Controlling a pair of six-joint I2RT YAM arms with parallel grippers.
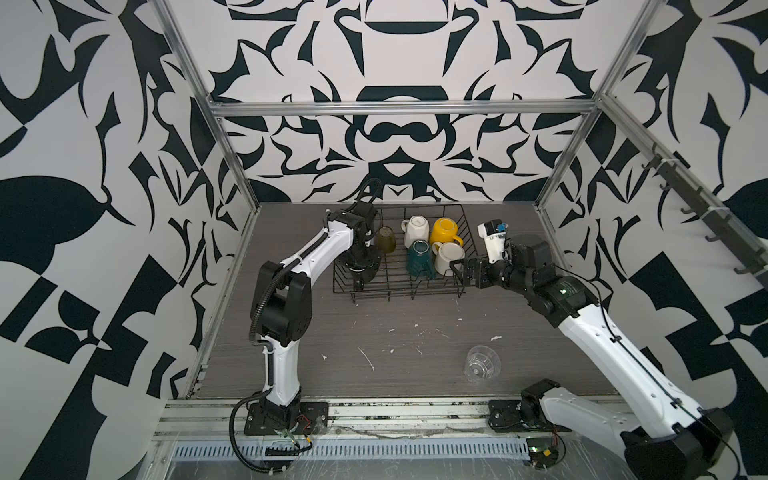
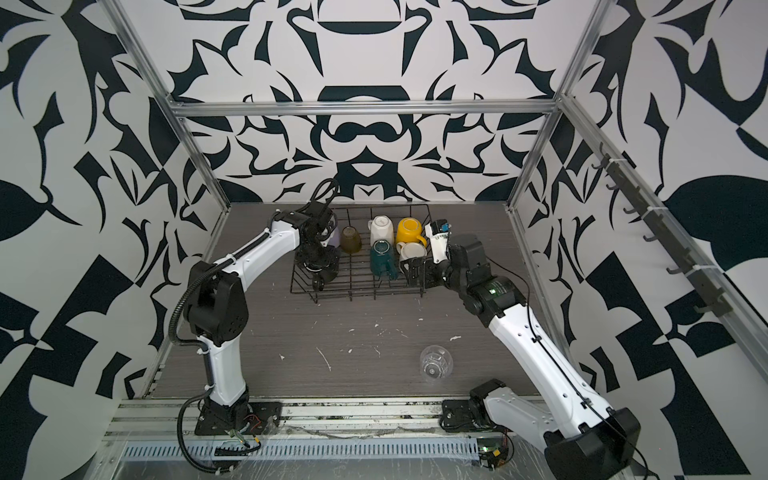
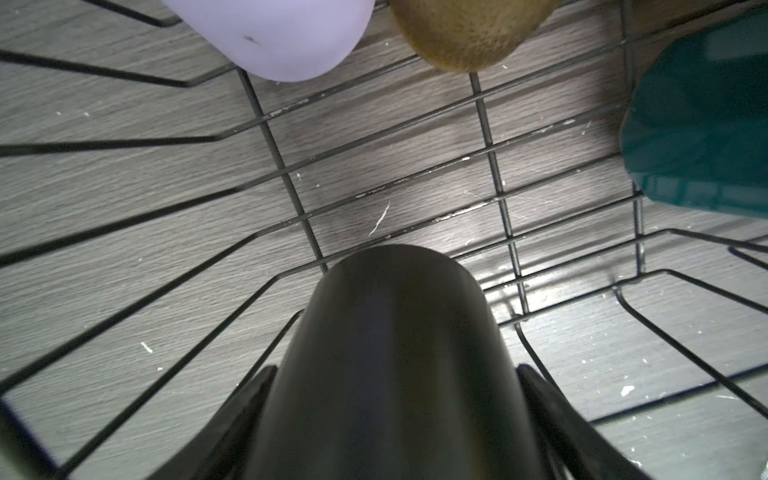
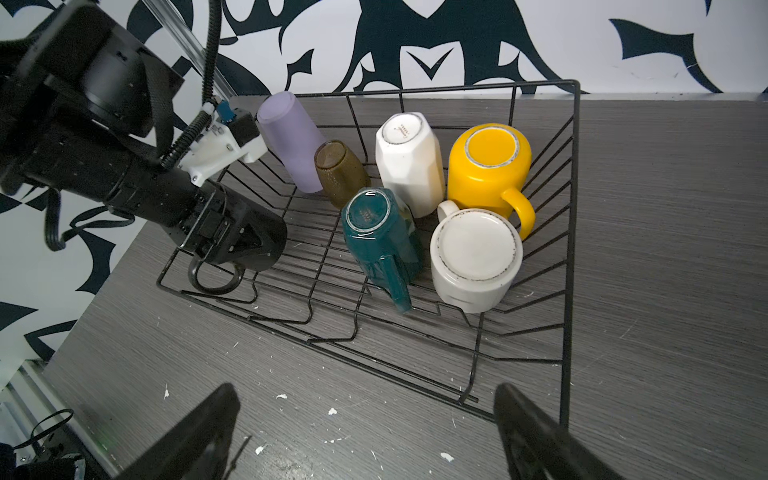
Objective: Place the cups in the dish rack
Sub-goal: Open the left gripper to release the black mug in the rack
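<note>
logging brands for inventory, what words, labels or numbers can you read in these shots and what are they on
No text here can be read well enough to quote.
cream mug: small dark script stamp on its upturned base, too small to read.
teal mug: faint mark in the middle of its upturned base, blurred and unreadable.
No other writing shows in any view.

In a top view the left arm (image 1: 316,247) rises from the lower left and folds toward centre. The left pincer (image 1: 360,270) points down, fingers (image 3: 249,407) clamped on the black mug (image 3: 386,353). The right arm (image 1: 602,345) stretches in from the lower right, the right pincer (image 1: 457,272) tilted, spread wide, empty.
</note>
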